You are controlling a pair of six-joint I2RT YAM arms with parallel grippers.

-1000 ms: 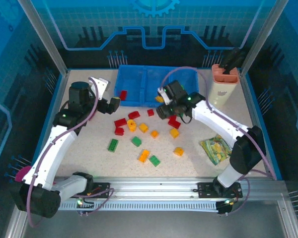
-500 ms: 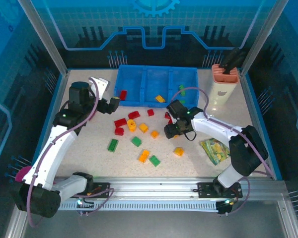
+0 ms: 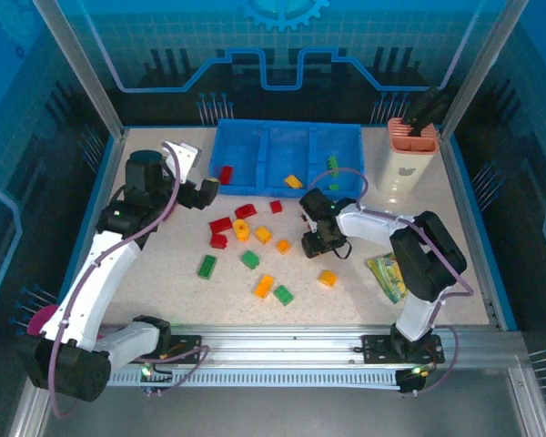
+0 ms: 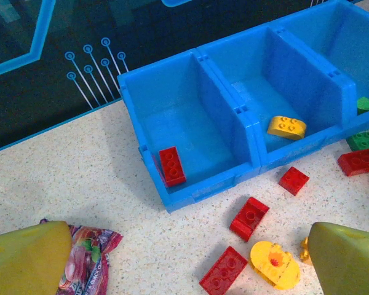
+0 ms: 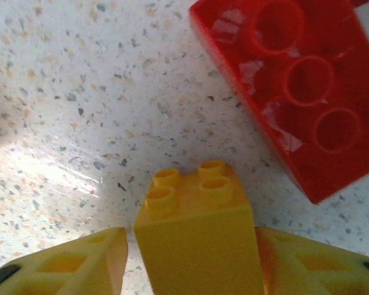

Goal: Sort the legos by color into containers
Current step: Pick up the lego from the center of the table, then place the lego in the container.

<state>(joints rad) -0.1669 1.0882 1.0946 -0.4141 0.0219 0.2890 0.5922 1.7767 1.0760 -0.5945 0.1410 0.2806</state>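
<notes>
The blue bin (image 3: 269,150) stands at the back with three containers: a red lego (image 3: 225,173) in the left one, a yellow one (image 3: 294,181) in the middle, a green one (image 3: 332,164) in the right. Red, yellow and green legos lie loose in front, such as a red one (image 3: 221,225) and a green one (image 3: 207,266). My right gripper (image 3: 314,244) is down on the table, jaws closing round a yellow brick (image 5: 190,203), with a red brick (image 5: 295,86) just beyond. My left gripper (image 3: 209,191) hovers open near the bin's (image 4: 197,184) left front corner, holding nothing.
A beige holder with an orange top (image 3: 400,164) stands at the back right. A yellow-green snack packet (image 3: 391,273) lies by the right arm. A pink-purple packet (image 4: 83,258) lies near my left finger. A pink cup (image 3: 44,319) sits at the far left edge.
My right gripper has come away from the bin, dropped to the table among the loose bricks and is closing round a yellow brick. The left arm has not moved.
</notes>
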